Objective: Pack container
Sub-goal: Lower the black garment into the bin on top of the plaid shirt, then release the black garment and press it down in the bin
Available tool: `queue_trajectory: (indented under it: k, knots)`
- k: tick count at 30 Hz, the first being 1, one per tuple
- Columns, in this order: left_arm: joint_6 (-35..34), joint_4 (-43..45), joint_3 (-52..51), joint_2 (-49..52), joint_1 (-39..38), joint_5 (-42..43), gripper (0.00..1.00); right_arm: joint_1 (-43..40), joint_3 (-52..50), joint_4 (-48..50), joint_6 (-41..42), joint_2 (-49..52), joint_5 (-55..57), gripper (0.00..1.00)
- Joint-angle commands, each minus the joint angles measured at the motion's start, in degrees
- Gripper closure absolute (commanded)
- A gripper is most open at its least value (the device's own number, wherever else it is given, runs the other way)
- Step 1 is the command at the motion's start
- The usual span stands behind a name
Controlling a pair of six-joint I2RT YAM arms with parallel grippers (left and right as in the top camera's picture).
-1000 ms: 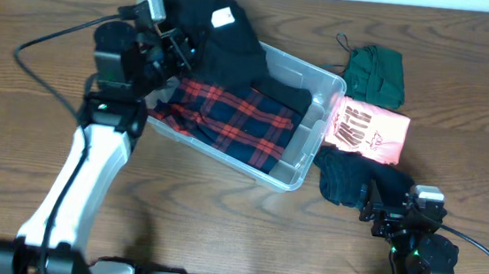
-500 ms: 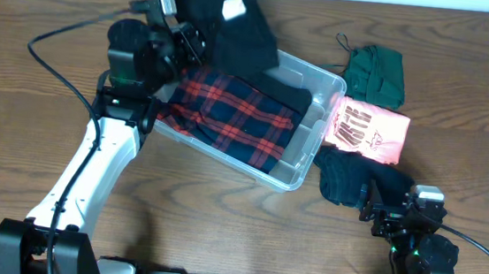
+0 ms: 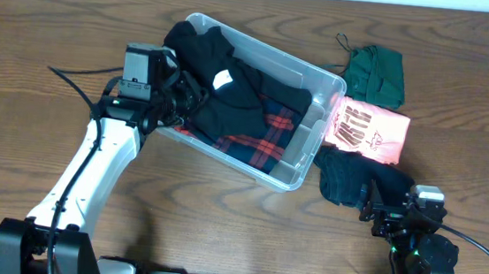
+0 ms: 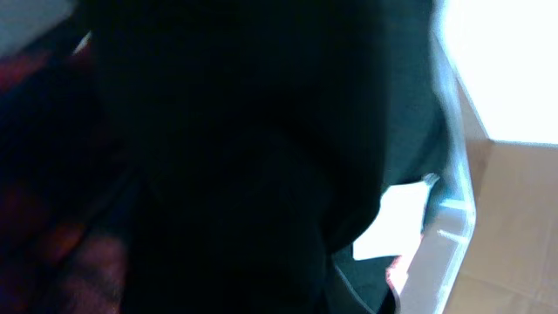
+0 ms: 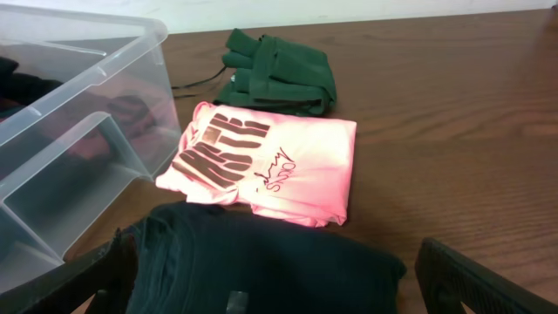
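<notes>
The clear plastic container stands at the table's middle and shows at the left of the right wrist view. A red plaid garment lies in it. A black garment with a white tag lies on top, filling the left wrist view. My left gripper is at the container's left side, shut on the black garment, its fingers buried in fabric. My right gripper is open and empty over a dark folded garment at the front right.
A pink printed shirt lies folded just right of the container, also in the right wrist view. A green garment with a cord lies behind it. The container's rim shows in the left wrist view.
My left gripper has swung the black garment from above the container's back left corner down into the container, onto the plaid garment. The right arm has not moved.
</notes>
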Motion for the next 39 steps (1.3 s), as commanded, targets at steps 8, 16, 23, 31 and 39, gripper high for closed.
queue_trajectory:
  k: [8,16,23,31,39]
  knots:
    - [-15.13,9.57,-0.33,-9.79,-3.50,3.69,0.39,-0.13,-0.17,-0.07,0.50,-0.31,-0.44,0.01]
    - [-3.93,13.70,-0.33,-19.06,-3.41,-16.76,0.15,-0.13,-0.17,-0.07,0.48,-0.31,-0.42,0.01]
    - [6.27,17.75,-0.33,-6.95,-3.43,-21.53,0.24,-0.13,-0.17,-0.07,0.50,-0.31,-0.44,0.01]
    - [6.21,18.14,-0.33,11.50,-3.43,-16.09,0.49,-0.13,-0.17,-0.07,0.50,-0.31,-0.42,0.01]
    - [4.00,17.20,-0.33,19.54,-3.43,-16.65,0.48,-0.13,-0.17,-0.07,0.50,-0.31,-0.44,0.01]
